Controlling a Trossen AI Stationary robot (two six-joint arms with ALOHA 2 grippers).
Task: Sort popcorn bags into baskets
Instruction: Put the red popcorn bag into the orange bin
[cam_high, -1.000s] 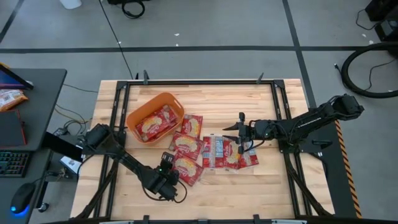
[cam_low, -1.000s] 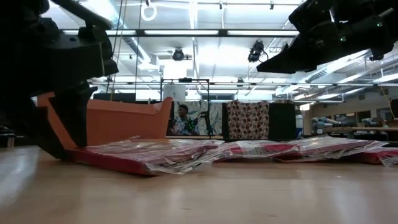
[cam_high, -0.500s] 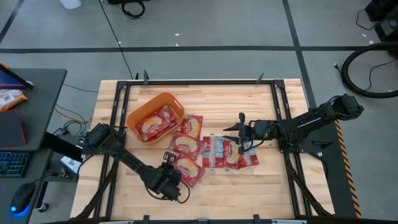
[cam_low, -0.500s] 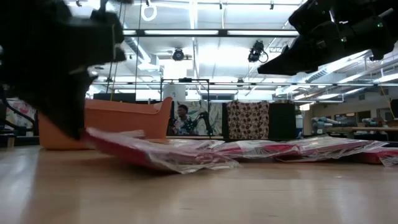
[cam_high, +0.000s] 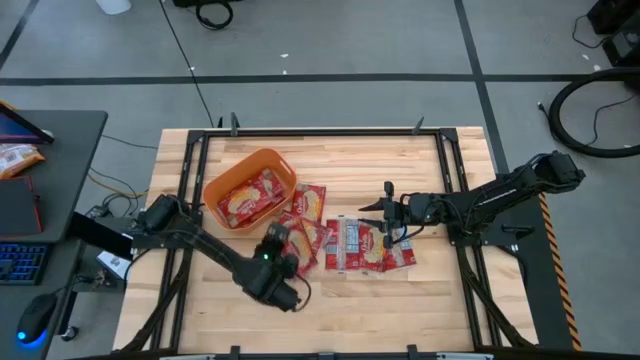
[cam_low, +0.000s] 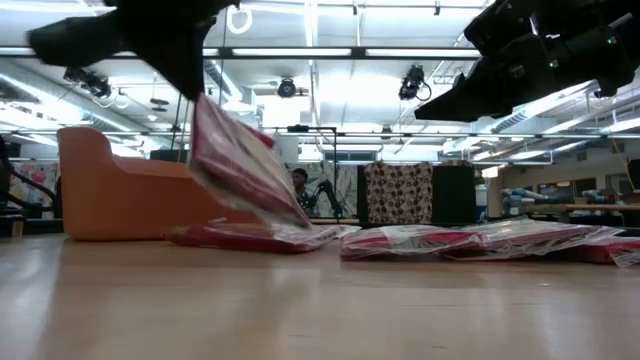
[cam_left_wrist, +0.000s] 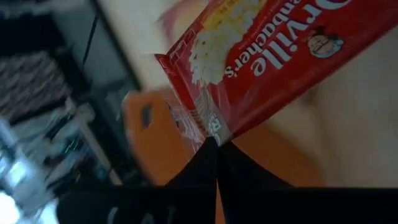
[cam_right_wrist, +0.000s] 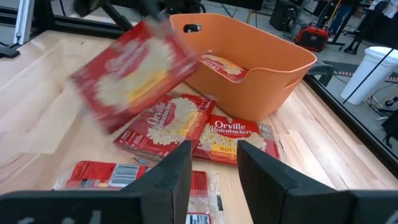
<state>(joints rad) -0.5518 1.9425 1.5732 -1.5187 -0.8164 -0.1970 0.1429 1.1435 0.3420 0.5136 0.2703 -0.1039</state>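
Sitting at the left of the desk (cam_high: 420, 290), the orange basket (cam_high: 215, 187) holds popcorn bags (cam_high: 248, 199) inside. Just right of it and nearer the front edge, the left gripper (cam_high: 271, 246) has its jaws clenched on one corner of a red popcorn bag (cam_low: 240, 165), lifted clear of the wood and hanging tilted; the left wrist view shows the pinch on the bag's edge (cam_left_wrist: 273, 59). Below and beside it, more bags (cam_high: 315, 238) lie flat, overlapping, running right from the basket's corner toward the desk's middle. Two show blue-white panels (cam_high: 352, 240). At the right end of that spread, the right gripper (cam_high: 385, 215) hovers above the bags, jaws released and grasping nothing, its fingers (cam_right_wrist: 174, 177) parted over the pile. Its arm reaches in from the right side.
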